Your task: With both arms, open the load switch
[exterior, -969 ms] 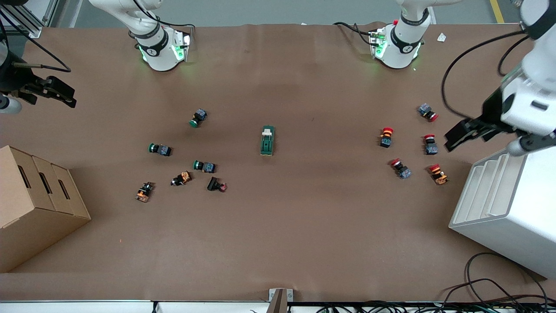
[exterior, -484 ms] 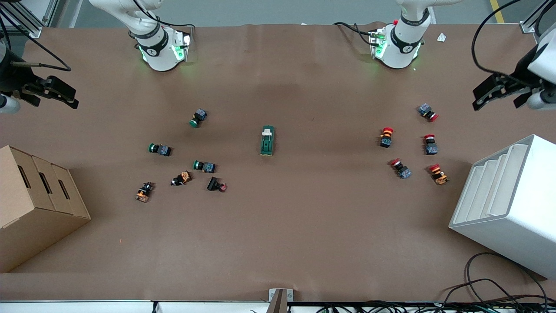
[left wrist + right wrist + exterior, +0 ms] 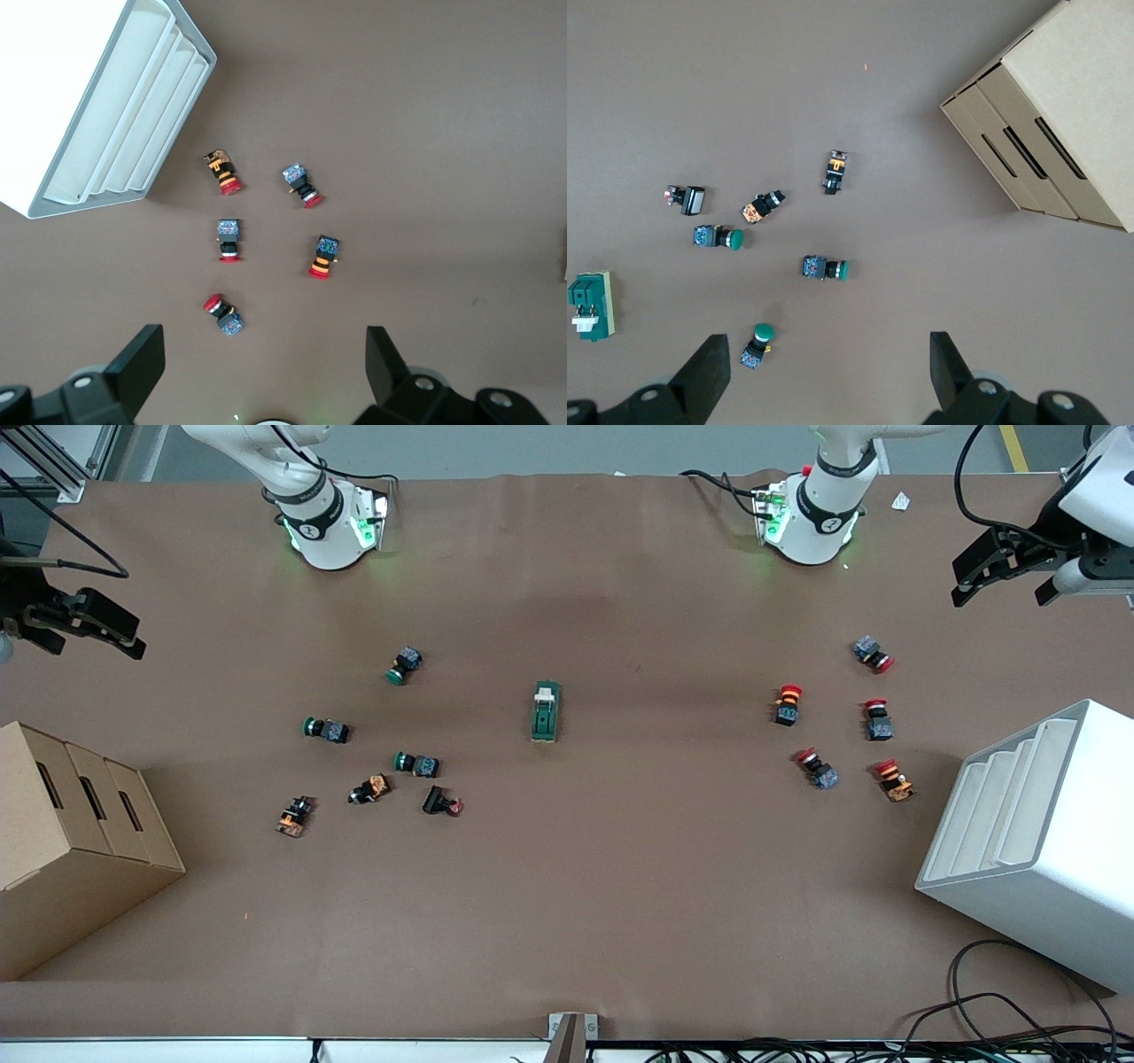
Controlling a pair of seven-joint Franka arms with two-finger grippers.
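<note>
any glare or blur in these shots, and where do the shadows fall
Front view: sharp, even light, green glow at both arm bases, soft shadows beside the tan cardboard box and white slotted bin. Left wrist view: the bin's white face is washed out. Right wrist view: crisp, the dark-green rectangular load switch casts little shadow.

The left arm is reaching out from its base to the table's edge at its own end, its left gripper (image 3: 1001, 578) hanging in the air with fingers (image 3: 142, 361) spread wide apart and empty. The right arm is stretching to its own end of the table, the right gripper (image 3: 84, 624) hovering likewise, fingers (image 3: 711, 370) parted, holding nothing
</note>
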